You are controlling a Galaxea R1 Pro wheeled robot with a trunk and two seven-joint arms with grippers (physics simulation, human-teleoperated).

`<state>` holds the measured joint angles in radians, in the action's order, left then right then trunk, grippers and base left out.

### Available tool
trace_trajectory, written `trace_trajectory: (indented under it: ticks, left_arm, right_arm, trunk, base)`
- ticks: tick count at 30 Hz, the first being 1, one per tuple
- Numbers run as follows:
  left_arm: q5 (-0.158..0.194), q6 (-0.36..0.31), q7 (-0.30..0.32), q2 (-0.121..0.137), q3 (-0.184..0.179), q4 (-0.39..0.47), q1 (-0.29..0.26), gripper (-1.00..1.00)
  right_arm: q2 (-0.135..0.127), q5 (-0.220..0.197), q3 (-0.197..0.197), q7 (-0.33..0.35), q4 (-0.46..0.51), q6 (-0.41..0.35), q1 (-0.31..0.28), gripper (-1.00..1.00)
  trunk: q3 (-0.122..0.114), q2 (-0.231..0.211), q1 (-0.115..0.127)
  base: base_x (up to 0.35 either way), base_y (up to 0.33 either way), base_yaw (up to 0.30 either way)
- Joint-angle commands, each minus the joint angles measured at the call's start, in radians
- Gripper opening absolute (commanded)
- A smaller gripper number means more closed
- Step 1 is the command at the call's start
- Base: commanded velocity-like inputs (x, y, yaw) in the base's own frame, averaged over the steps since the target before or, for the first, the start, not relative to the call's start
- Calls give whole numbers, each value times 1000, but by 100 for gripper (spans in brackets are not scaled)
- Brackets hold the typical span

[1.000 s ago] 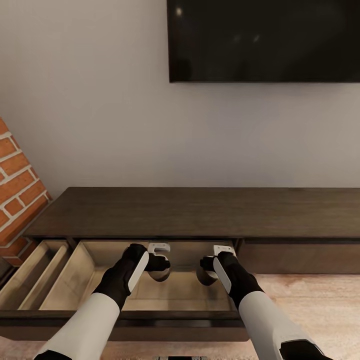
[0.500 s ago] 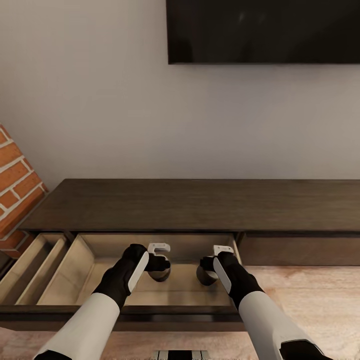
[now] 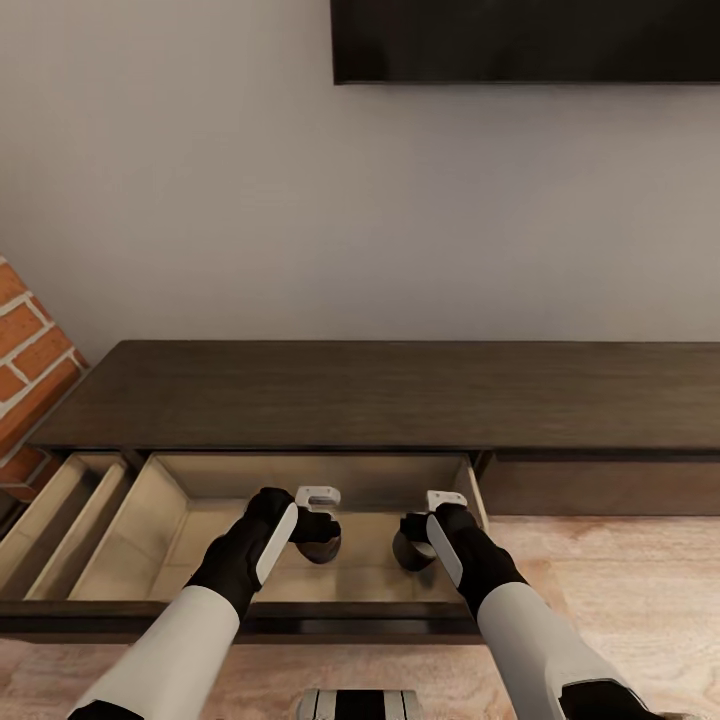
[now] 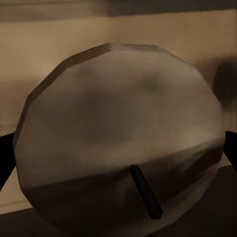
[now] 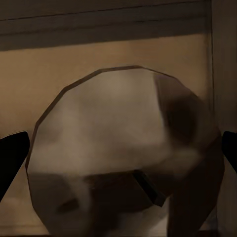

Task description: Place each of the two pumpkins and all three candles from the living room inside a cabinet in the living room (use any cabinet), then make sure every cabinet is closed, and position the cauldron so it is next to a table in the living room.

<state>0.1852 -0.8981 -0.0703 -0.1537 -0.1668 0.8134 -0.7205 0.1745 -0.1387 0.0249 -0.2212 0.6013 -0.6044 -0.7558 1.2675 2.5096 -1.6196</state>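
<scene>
Pale wall fills the upper head view, dark TV screen along the top edge. Below it the cabinet, long, low, dark brown, runs full width; brick fireplace at its left end. Wood floor in front on the right.

Two drawers stand pulled out: a wide middle drawer with pale wood inside, and a second open drawer just left of it (partly cut off by the frame edge). Drawer front further right sits flush.

Both arms reach over the middle drawer. Left gripper holds a candle, jaws closed on its sides; the left wrist view shows that candle as a grey-beige round top with a short dark wick, black fingertips at both sides. Right gripper likewise grips a second candle, seen close in the right wrist view, with fingertips flanking it. Both candles hang above the drawer floor, near each other, not touching (contact with the drawer floor can't be judged).
</scene>
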Motion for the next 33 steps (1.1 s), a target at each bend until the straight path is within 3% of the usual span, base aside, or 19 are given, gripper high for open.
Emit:
trace_trajectory:
  ticks: [1, 7, 14, 33]
  left_arm:
    - [8, -4, -8, 0, -2, 1, 0, -100]
    - [8, -3, -8, 0, -2, 1, 0, -100]
    - [8, -3, -8, 0, -2, 1, 0, -100]
    - [8, -2, -8, 0, -2, 1, 0, -100]
  right_arm:
    - [0, -10, 3, -9, 2, -3, 0, -100]
    - [0, -10, 3, -9, 2, -3, -1, -100]
    - [0, -10, 3, -9, 2, -3, 0, -100]
    - [0, -10, 3, -9, 3, -3, 0, -100]
  trunk:
    - [5, 1, 0]
    - [28, 2, -3]
    - [40, 3, -4]
    - [51, 3, -6]
  base:
    - [0, 0, 0]
    - [0, 0, 0]
    - [0, 0, 0]
    - [0, 0, 0]
